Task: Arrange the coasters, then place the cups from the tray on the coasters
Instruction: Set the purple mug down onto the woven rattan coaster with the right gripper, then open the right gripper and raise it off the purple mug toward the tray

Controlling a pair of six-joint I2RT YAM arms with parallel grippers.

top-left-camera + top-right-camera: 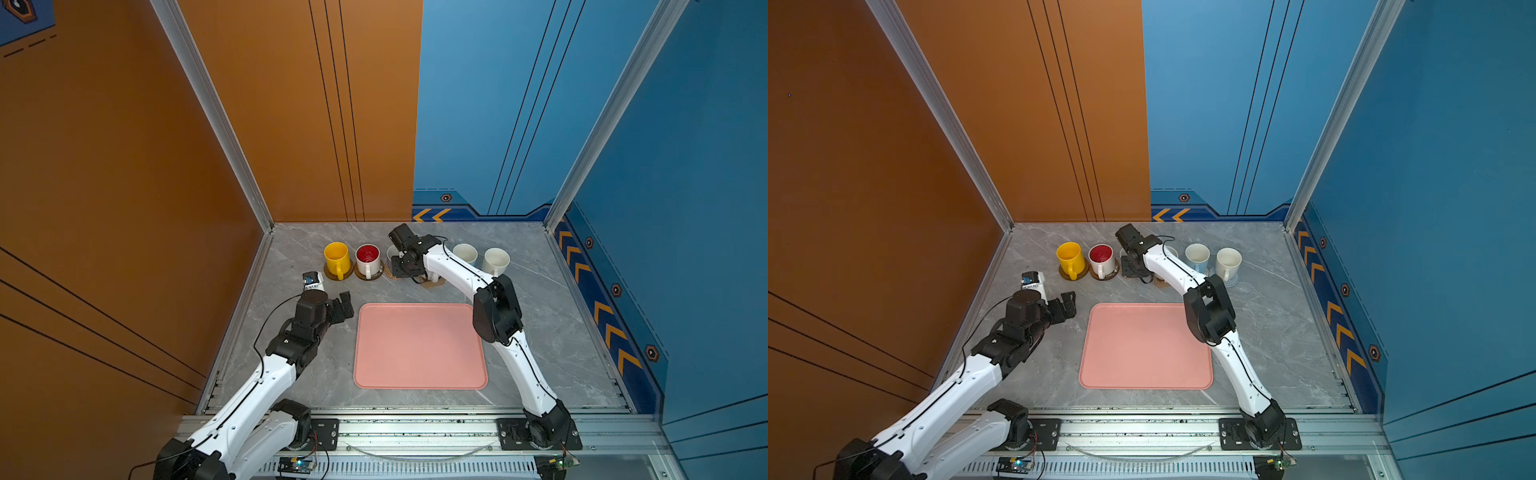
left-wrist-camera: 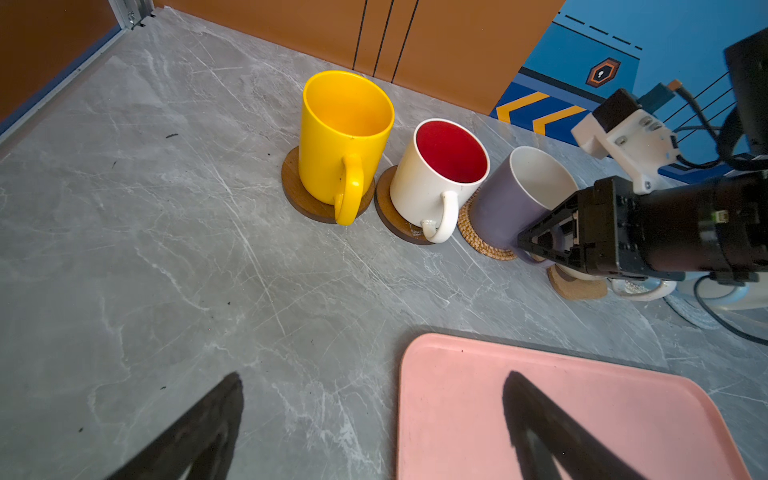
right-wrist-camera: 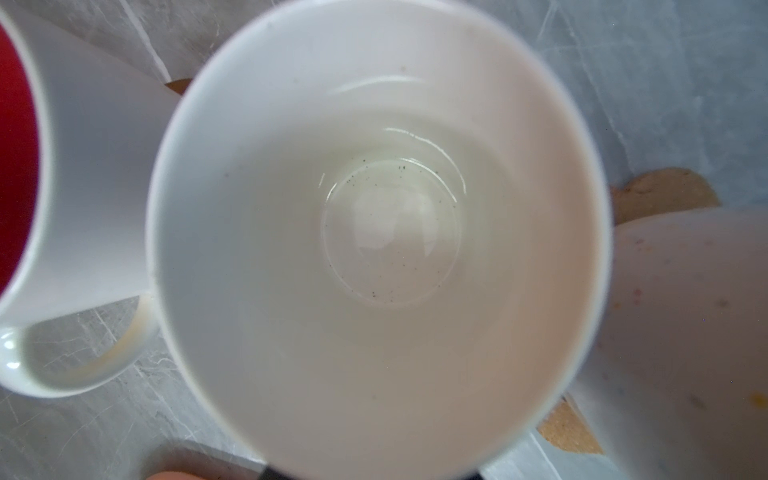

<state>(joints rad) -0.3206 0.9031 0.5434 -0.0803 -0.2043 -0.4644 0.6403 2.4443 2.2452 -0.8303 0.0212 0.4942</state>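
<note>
surface: grey marbled table (image 1: 540,332) | front centre: pink tray (image 1: 419,347) laid flat on it | back row, set side by side: leftmost dark brown disc coaster (image 2: 297,195), second dark brown disc coaster (image 2: 399,230), tan woven coaster (image 2: 486,247), brown paw-shaped coaster (image 2: 577,289), pale blue coaster (image 1: 1236,281)

yellow mug (image 2: 340,137), red-lined mug (image 2: 432,183), lavender mug (image 2: 507,208) upright in a row on coasters (image 2: 293,187), pink tray (image 1: 415,345) nearby
</note>
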